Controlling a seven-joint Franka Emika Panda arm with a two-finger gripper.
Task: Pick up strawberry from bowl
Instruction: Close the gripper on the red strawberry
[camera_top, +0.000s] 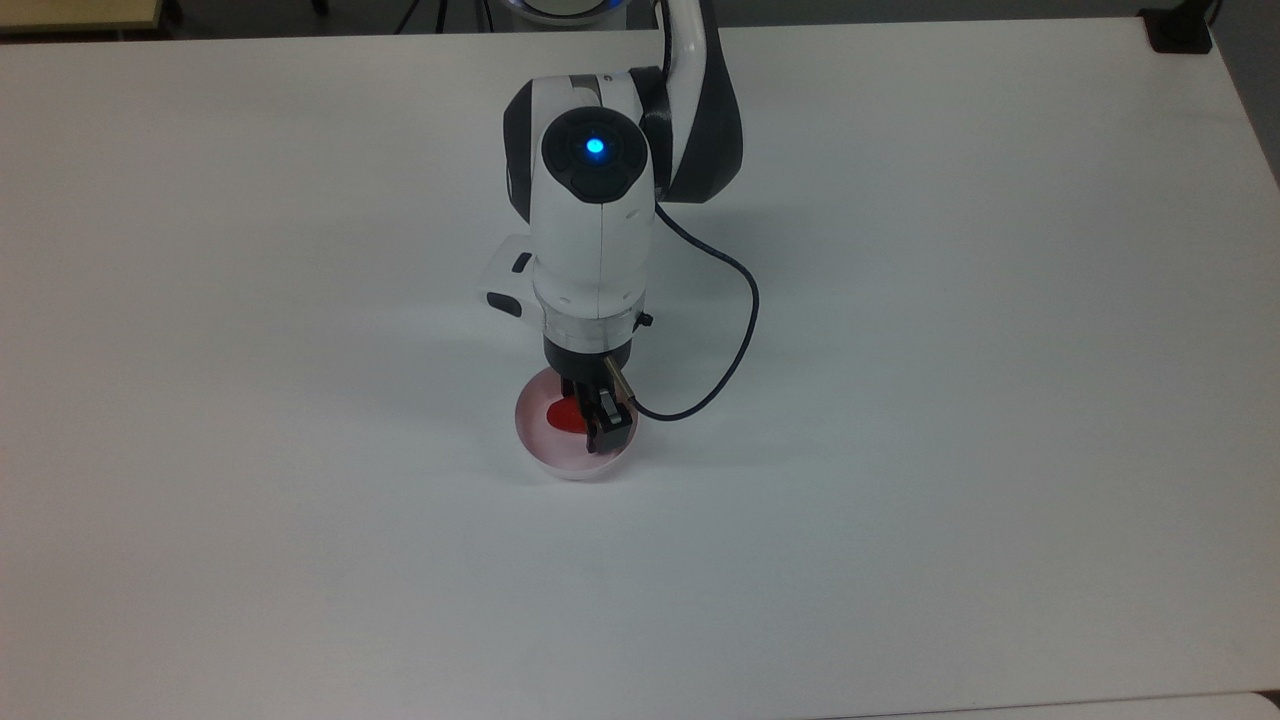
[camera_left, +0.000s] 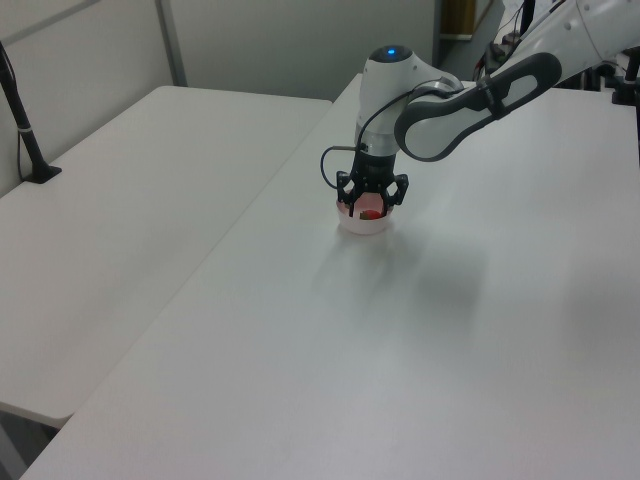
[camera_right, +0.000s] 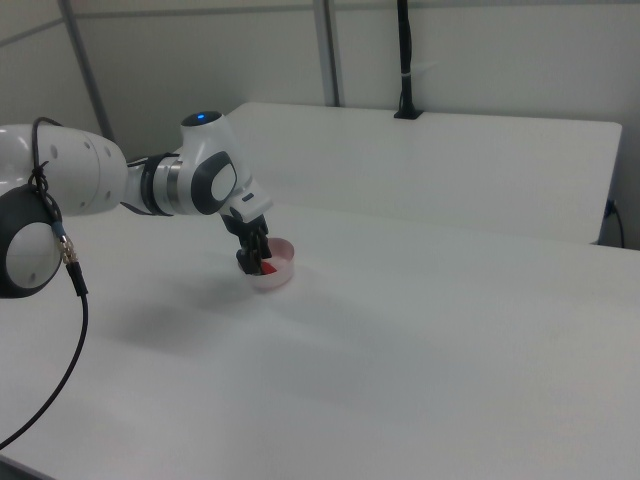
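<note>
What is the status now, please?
Pincer open, lowered into the bowl, fingers either side of the strawberry. Strawberry not yet lifted. Nothing in the way on the table.
</note>
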